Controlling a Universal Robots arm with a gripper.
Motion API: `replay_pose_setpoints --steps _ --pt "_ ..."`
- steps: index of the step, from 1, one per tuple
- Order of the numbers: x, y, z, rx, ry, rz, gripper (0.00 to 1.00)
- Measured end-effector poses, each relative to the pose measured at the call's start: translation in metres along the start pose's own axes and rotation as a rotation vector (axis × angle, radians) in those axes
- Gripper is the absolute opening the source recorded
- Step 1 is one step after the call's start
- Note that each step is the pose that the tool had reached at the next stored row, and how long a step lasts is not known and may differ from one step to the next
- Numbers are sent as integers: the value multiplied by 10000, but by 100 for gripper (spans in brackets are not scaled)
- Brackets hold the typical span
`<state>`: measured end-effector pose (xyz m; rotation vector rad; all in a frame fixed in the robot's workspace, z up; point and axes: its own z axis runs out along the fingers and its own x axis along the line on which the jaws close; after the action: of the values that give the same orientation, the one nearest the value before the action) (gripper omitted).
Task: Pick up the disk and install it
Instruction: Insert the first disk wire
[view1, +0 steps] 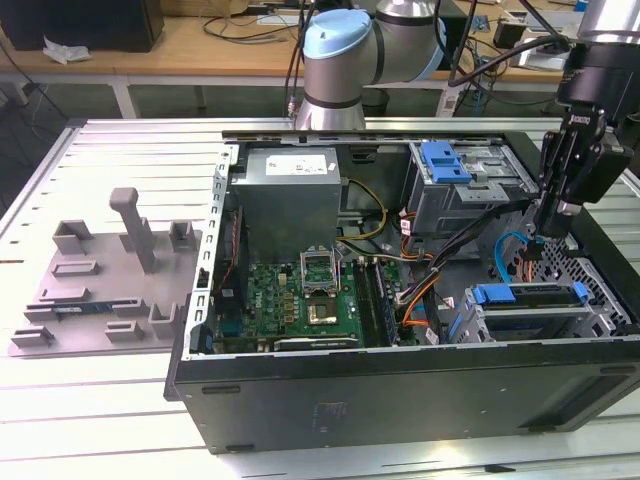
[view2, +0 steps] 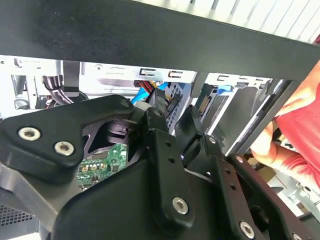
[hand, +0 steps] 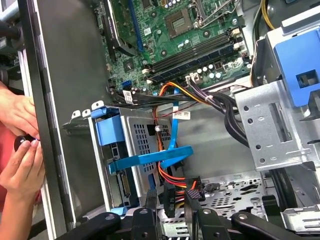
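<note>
one pincer (view1: 543, 228) near disk (view1: 530, 312) | grip state: cannot tell | advise: avoid cables (view1: 450, 245), approach square

The gripper (view2: 175, 115) points into the open computer case, its black jaws standing slightly apart with a black connector between them; silver screws (view2: 180, 205) stud its linkage. At twelve o'clock from the jaws runs the case's black edge (view2: 150, 35), and under it the bare metal chassis (view2: 115, 80) with slotted openings. A blue cable (view2: 141, 91) shows at ten o'clock, just beside the jaws. At eight o'clock a green circuit board (view2: 107, 159) peeks through the linkage. At three o'clock, a person's hand (view2: 272, 145) and red sleeve (view2: 305, 112)
</note>
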<state>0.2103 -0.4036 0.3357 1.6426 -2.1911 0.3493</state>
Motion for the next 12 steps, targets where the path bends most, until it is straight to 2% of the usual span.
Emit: replay_pose_setpoints --steps 6,12 --pt "-1 0 3 -69 114 -30 35" --pt "-8 -1 18 -64 179 -47 35"
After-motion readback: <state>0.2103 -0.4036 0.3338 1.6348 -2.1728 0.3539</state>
